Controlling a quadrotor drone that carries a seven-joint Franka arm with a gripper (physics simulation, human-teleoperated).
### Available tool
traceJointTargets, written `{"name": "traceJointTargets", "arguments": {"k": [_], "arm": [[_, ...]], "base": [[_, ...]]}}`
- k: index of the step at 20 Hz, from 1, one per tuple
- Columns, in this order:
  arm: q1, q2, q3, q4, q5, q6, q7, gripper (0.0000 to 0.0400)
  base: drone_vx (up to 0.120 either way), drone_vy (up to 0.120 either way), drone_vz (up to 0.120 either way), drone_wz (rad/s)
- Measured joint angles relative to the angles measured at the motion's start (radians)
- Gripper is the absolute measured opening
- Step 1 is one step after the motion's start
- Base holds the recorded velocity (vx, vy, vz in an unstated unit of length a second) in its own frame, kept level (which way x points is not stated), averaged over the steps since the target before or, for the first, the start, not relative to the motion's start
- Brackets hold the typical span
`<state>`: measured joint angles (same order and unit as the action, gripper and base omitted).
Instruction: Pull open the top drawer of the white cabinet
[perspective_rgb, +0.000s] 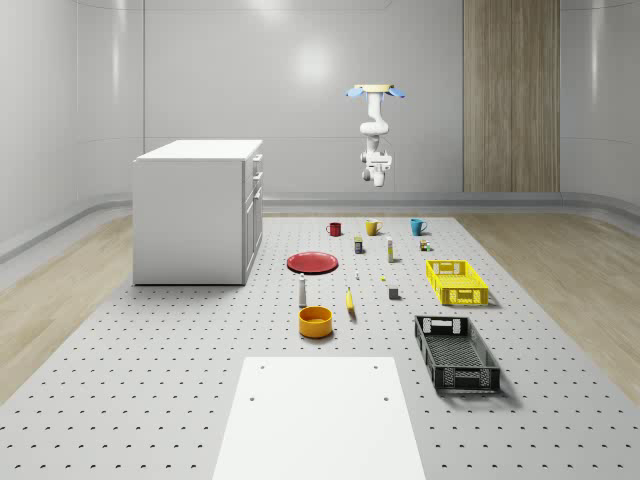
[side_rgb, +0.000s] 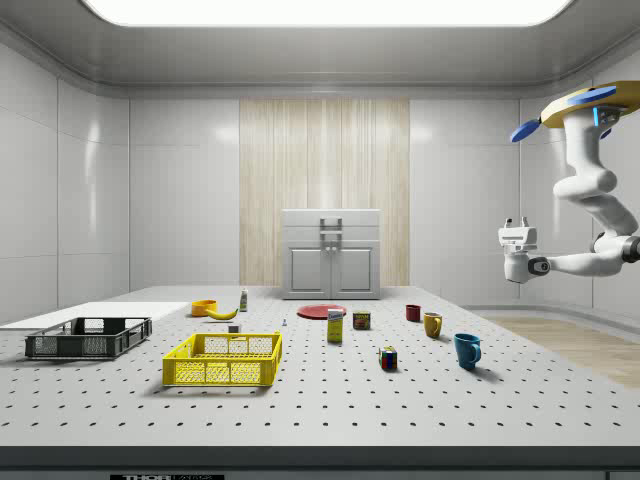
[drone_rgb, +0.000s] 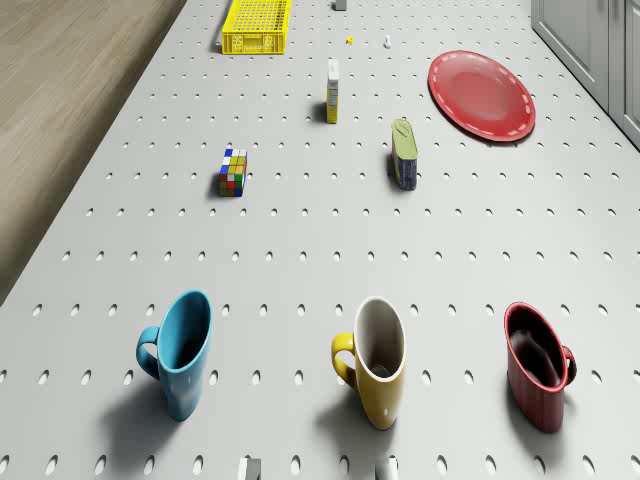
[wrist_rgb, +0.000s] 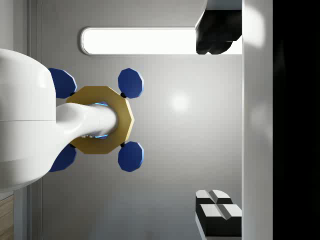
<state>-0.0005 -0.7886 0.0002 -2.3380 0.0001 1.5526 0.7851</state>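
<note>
The white cabinet (perspective_rgb: 195, 212) stands on the bench (perspective_rgb: 150, 380) at about 9 o'clock in the whole-scene view; its top drawer (side_rgb: 331, 219) looks closed, a stiff, rigid front that should slide, best taken by its small handle (side_rgb: 331, 222); the drone (perspective_rgb: 375, 91) hovers above the mugs (drone_rgb: 376, 360), well apart; the hand (side_rgb: 516, 247) hangs in air, I cannot tell whether spread.

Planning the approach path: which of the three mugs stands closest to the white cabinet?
The red mug. It ends the row on the white cabinet's side; the yellow mug is in the middle, the blue mug farthest.
</note>
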Motion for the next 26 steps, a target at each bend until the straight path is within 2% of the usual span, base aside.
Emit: {"name": "traceJointTargets", "arguments": {"k": [5,12,18,26], "arm": [[-0.002,0.018,0.001,0.106,0.001,-0.084,-0.001,0.0331],[-0.004,0.065,0.003,0.237,0.002,-0.163,-0.002,0.0315],[-0.006,0.082,0.003,0.284,0.002,-0.188,-0.003,0.0312],[-0.007,0.085,0.004,0.297,0.002,-0.192,-0.003,0.0312]], "base": [[0.000,0.000,0.000,0.000],[0.000,-0.017,0.000,0.000],[0.000,0.000,0.000,0.000],[0.000,0.000,0.000,0.000]]}}
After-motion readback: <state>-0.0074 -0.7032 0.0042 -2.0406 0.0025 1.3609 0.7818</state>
